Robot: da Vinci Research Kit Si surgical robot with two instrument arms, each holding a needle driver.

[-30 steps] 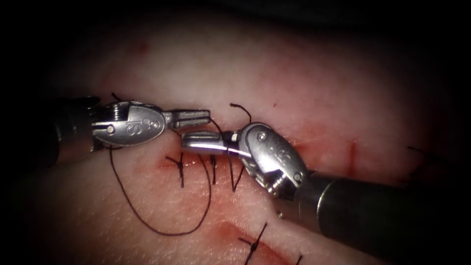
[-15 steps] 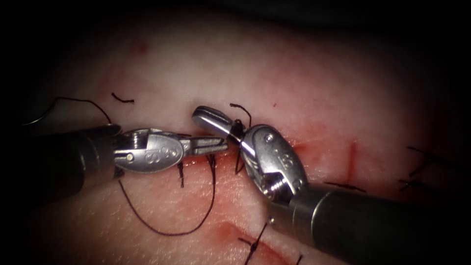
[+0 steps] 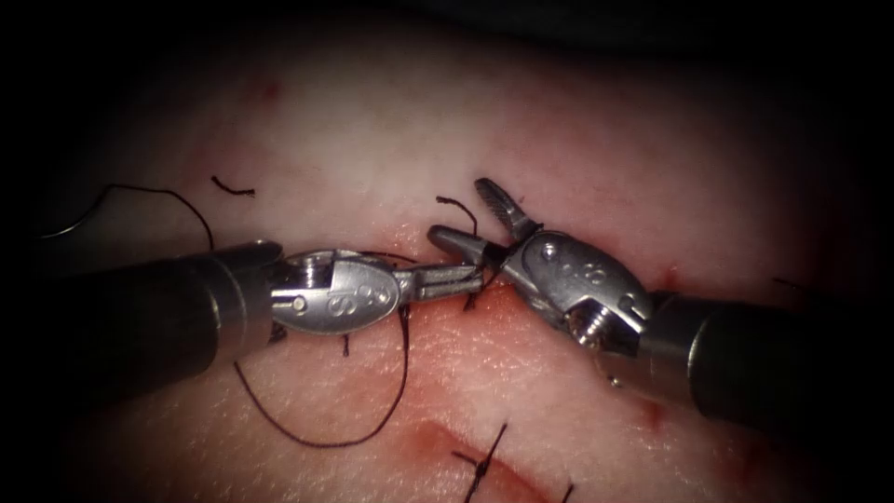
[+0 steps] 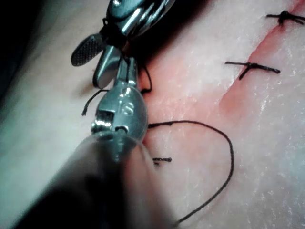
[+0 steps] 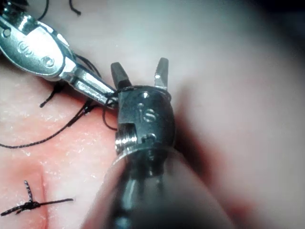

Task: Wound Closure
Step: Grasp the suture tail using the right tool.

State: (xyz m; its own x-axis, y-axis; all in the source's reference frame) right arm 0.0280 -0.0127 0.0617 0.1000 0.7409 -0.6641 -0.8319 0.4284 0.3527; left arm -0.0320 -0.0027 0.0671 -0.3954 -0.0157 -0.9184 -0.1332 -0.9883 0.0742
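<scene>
Over the tissue, the left hand is closed on the thread beside the right hand, spread wide, holding nothing.

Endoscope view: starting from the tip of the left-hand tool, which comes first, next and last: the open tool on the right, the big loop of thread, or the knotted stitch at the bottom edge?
From the left tool:
1. Right tool: just beside it, jaws open, thread across their base.
2. Thread loop: below and to the left, lying on the tissue.
3. Knotted stitch: farthest, at the lower edge.
</scene>
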